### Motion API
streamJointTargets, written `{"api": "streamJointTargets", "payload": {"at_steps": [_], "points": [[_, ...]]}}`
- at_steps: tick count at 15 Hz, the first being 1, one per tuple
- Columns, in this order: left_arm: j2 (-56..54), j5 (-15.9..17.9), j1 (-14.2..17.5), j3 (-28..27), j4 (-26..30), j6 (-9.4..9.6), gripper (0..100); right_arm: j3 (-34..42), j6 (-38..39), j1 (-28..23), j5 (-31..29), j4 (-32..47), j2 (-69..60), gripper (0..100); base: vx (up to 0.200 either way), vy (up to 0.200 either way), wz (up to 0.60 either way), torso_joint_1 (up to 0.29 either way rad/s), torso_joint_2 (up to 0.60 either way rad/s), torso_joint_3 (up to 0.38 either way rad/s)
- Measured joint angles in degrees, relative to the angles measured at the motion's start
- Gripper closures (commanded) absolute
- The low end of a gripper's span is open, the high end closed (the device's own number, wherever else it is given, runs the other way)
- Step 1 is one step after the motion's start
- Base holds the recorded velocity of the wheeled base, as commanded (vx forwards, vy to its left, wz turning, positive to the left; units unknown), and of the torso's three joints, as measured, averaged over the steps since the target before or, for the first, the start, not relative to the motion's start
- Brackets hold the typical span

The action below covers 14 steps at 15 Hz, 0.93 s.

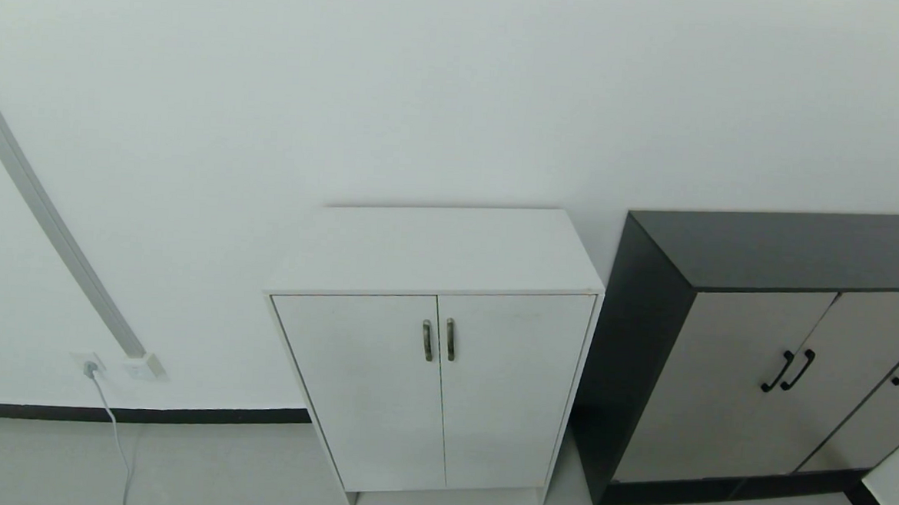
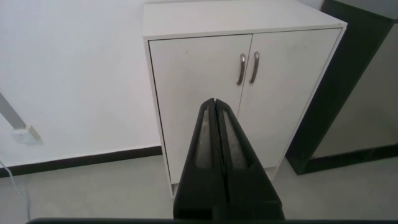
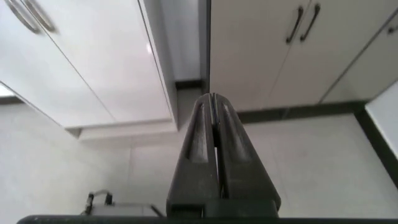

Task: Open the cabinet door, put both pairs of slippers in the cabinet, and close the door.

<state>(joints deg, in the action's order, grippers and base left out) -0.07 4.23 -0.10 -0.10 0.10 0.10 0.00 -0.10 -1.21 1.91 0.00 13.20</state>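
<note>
The white cabinet [image 1: 428, 359] stands against the wall with both doors closed and two metal handles [image 1: 439, 340] at the middle seam. My left gripper [image 2: 215, 104] is shut with nothing in it, held off in front of the white cabinet [image 2: 242, 93], below its handles [image 2: 247, 67]. My right gripper [image 3: 213, 98] is shut and empty, well above the floor in front of the gap between the white cabinet [image 3: 81, 62] and the dark one.
A black cabinet [image 1: 760, 353] with grey doors and black handles stands right beside the white one. A wall socket [image 1: 90, 364] with a cable sits at the lower left, under a slanted cable duct [image 1: 43, 216]. Grey floor [image 1: 199, 470] lies in front.
</note>
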Motion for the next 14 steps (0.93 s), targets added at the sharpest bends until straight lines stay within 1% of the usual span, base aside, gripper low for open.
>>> {"api": "streamJointTargets", "payload": {"at_steps": [4, 14], "points": [[0.0, 0.0, 0.0, 0.0, 0.0, 0.00, 100, 0.0, 0.0, 1.7, 0.0, 0.0, -5.0, 100, 0.000, 0.000, 0.00, 0.000, 0.00, 0.000], [0.0, 0.0, 0.0, 0.0, 0.0, -0.05, 100, 0.0, 0.2, 1.3, 0.0, -0.1, -12.7, 100, 0.000, 0.000, 0.00, 0.000, 0.00, 0.000]]}}
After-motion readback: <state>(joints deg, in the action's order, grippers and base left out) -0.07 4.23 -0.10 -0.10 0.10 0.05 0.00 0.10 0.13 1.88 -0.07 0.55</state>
